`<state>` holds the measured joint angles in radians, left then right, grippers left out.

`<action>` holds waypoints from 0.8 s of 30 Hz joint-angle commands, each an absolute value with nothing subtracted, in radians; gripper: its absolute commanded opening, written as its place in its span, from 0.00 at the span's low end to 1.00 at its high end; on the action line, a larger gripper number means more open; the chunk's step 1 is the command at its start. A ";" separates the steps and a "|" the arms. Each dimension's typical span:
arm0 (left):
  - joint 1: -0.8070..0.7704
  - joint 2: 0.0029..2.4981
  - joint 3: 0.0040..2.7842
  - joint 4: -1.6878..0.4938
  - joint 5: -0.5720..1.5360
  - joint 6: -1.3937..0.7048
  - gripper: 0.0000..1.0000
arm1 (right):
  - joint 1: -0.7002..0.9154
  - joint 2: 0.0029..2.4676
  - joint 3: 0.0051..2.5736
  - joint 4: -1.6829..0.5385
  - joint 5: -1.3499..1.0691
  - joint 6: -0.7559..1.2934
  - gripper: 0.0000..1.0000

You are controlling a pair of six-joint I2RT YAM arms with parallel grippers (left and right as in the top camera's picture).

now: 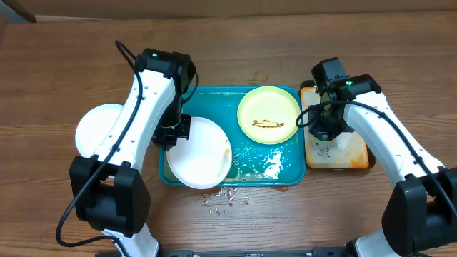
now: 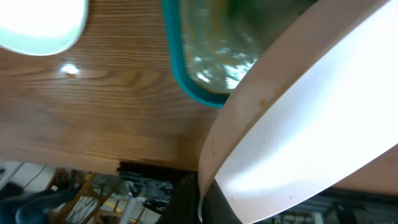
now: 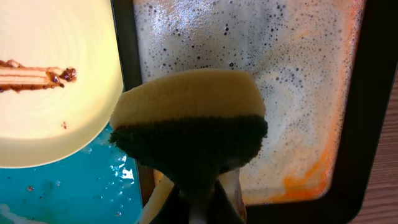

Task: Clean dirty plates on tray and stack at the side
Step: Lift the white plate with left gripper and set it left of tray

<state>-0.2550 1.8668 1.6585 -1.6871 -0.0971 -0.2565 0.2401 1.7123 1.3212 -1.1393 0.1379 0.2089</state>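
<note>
Two white plates (image 1: 98, 128) (image 1: 202, 155), one yellow-green plate (image 1: 269, 107), two trays (image 1: 214, 101) (image 1: 359, 161) and one sponge (image 3: 186, 102) show.

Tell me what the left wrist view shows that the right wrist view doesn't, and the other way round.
Left wrist only: the white plate gripped by the left gripper, tilted over the tray corner, and a second white plate lying apart on the table. Right wrist only: the sponge in the right gripper, the yellow-green plate with its brown smear, and the foamy orange tray. Both: the wet teal tray and some table.
</note>
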 commanded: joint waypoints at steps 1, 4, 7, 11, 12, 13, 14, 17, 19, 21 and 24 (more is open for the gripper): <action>-0.253 1.877 1.669 -1.691 -0.016 -0.207 0.04 | 0.238 1.710 1.328 -1.142 0.141 0.208 0.04; -0.253 1.877 1.669 -1.691 0.001 -0.210 0.04 | 0.238 1.710 1.328 -1.147 0.141 0.204 0.04; -0.253 1.877 1.669 -1.691 0.002 -0.210 0.04 | 0.238 1.710 1.328 -1.150 0.141 0.204 0.04; -0.252 1.877 1.669 -1.691 0.001 -0.208 0.04 | 0.238 1.710 1.328 -1.150 0.141 0.204 0.04; -0.252 1.877 1.669 -1.691 0.000 -0.208 0.04 | 0.238 1.710 1.328 -1.150 0.141 0.204 0.04; -0.252 1.877 1.669 -1.688 -0.004 -0.205 0.04 | 0.238 1.710 1.328 -1.150 0.141 0.204 0.04; -0.252 1.877 1.669 -1.678 -0.017 -0.205 0.04 | 0.238 1.710 1.328 -1.150 0.141 0.204 0.04; -0.250 1.877 1.669 -1.599 -0.100 -0.205 0.04 | 0.238 1.710 1.328 -1.150 0.141 0.204 0.04; -0.250 1.877 1.665 -1.517 -0.154 -0.201 0.04 | 0.238 1.710 1.328 -1.150 0.141 0.204 0.04; -0.250 1.877 1.657 -1.437 -0.170 -0.165 0.04 | 0.238 1.710 1.328 -1.151 0.141 0.204 0.04; -0.249 1.877 1.613 -1.297 -0.170 -0.062 0.04 | 0.238 1.710 1.328 -1.150 0.141 0.204 0.04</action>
